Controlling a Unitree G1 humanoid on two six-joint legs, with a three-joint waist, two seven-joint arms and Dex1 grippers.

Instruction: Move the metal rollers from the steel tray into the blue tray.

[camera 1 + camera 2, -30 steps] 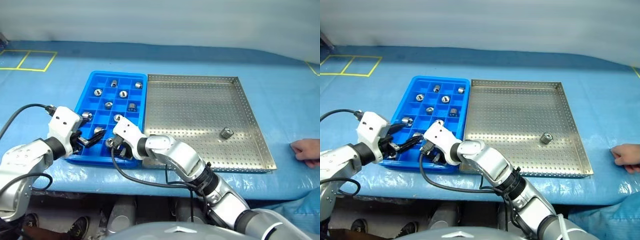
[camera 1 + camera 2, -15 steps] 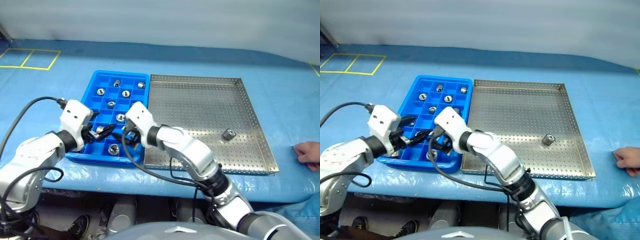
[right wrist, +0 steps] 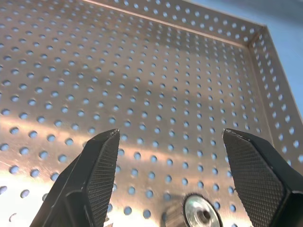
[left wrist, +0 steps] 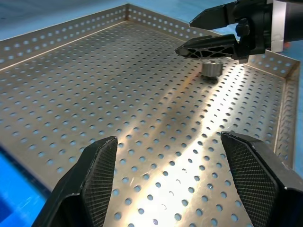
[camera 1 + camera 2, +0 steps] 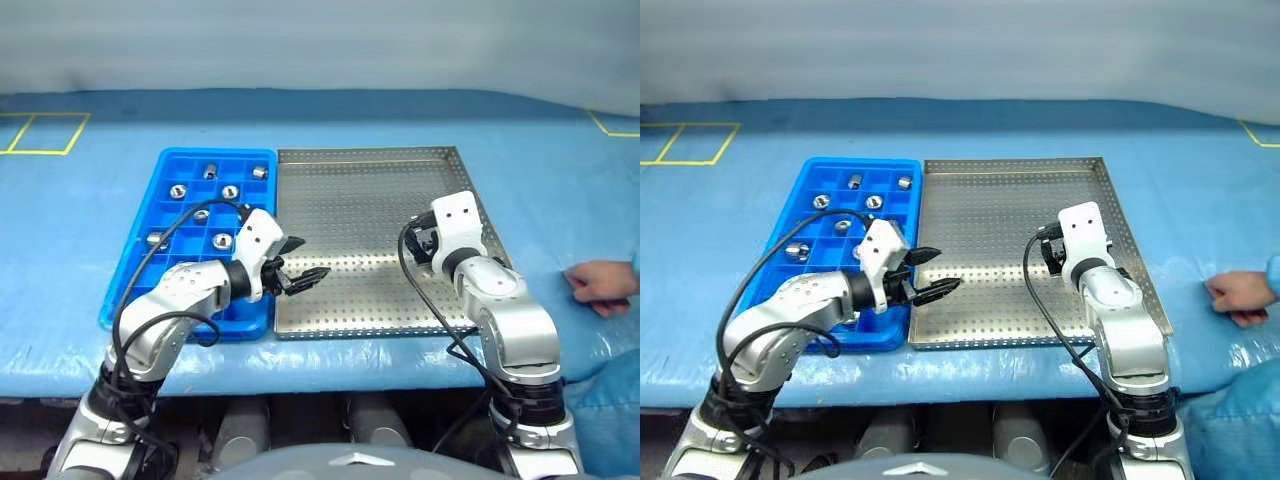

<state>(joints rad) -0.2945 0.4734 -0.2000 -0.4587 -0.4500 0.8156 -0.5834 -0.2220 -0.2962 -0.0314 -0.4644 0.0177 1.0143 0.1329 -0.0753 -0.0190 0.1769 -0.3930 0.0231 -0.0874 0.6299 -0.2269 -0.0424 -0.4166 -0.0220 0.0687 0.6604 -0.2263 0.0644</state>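
The steel tray lies beside the blue tray, which holds several metal rollers such as one near its middle. One roller rests on the steel tray's floor near its right rim, also seen as a roller in the right wrist view. My right gripper hovers open just above it, a finger on either side, not touching. My left gripper is open and empty, low over the steel tray's near left part.
A person's hand rests on the blue table covering to the right of the steel tray. Yellow tape lines mark the table's far left. The table's front edge runs just below both trays.
My right gripper has opened and swung from the blue tray's front across to the roller on the steel tray's right side. My left gripper has moved right, from the blue tray onto the steel tray.
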